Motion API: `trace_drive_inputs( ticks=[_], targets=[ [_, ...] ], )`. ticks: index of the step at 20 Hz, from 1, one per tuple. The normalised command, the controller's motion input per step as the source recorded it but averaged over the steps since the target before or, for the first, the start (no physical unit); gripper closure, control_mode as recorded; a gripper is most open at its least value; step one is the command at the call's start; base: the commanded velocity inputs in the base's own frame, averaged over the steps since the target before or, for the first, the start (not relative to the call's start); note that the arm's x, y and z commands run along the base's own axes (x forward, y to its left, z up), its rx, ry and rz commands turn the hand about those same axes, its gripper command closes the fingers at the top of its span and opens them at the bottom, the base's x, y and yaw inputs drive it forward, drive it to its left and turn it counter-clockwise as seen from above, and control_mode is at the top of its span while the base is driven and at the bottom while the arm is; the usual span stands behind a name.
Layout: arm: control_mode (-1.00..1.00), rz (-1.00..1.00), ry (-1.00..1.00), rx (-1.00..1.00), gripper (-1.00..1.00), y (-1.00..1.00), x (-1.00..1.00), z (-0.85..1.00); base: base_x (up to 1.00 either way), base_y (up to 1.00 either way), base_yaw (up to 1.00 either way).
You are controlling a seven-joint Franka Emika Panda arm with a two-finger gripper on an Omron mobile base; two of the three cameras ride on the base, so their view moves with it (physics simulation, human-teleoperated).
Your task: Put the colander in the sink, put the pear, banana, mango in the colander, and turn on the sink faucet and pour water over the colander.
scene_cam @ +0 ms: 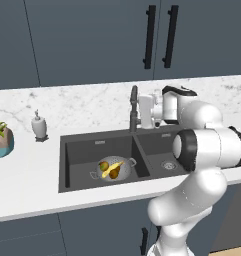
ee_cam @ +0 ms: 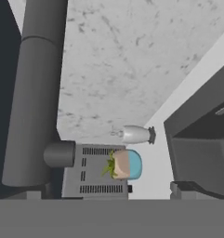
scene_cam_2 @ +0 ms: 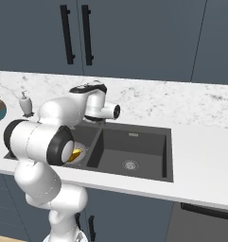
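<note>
The dark double sink (scene_cam: 72, 165) is set in the white marble counter. In its left basin sits the silvery colander (scene_cam: 123, 161), holding the yellow banana (scene_cam: 112, 172) and the brownish pear (scene_cam: 104, 166); the mango is too small to make out. A yellow bit of the banana (scene_cam_2: 76, 154) peeks past my elbow. The dark sink faucet (scene_cam: 134, 107) rises behind the divider. My gripper (scene_cam: 140, 108) is open, level with the faucet and right beside it. In the hand view the faucet column (ee_cam: 34, 93) stands close on the left, and its side lever (ee_cam: 95, 172) lies just above my gripper (ee_cam: 108, 193).
A white soap dispenser (scene_cam: 39, 125) (ee_cam: 134, 134) and a blue-and-tan plant pot (scene_cam: 1, 141) (ee_cam: 127, 164) stand on the counter to the left. The right basin (scene_cam_2: 129, 151) has a steel drain. Dark cabinets with black handles (scene_cam: 150, 37) hang above.
</note>
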Motion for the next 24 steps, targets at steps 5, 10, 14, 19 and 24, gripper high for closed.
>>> trace_drive_inputs(
  ticks=[5, 10, 14, 19, 24],
  targets=[
    [-1.00, -0.08, 0.00, 0.00, -1.00, 0.03, 0.36, 0.00, 0.00, 0.00, 0.00],
    [-1.00, -0.08, 0.00, 0.00, -1.00, 0.00, 0.33, 0.00, 0.00, 0.00, 0.00],
    [-1.00, -0.07, 0.00, 0.00, -1.00, 0.00, 0.34, 0.00, 0.00, 0.00, 0.00],
    [-1.00, -0.06, 0.00, 0.00, -1.00, -0.01, 0.34, 0.00, 0.00, 0.00, 0.00],
    [-1.00, -0.03, 0.03, 0.00, -1.00, -0.09, 0.28, 0.00, 0.00, 0.00, 0.00]
  ],
)
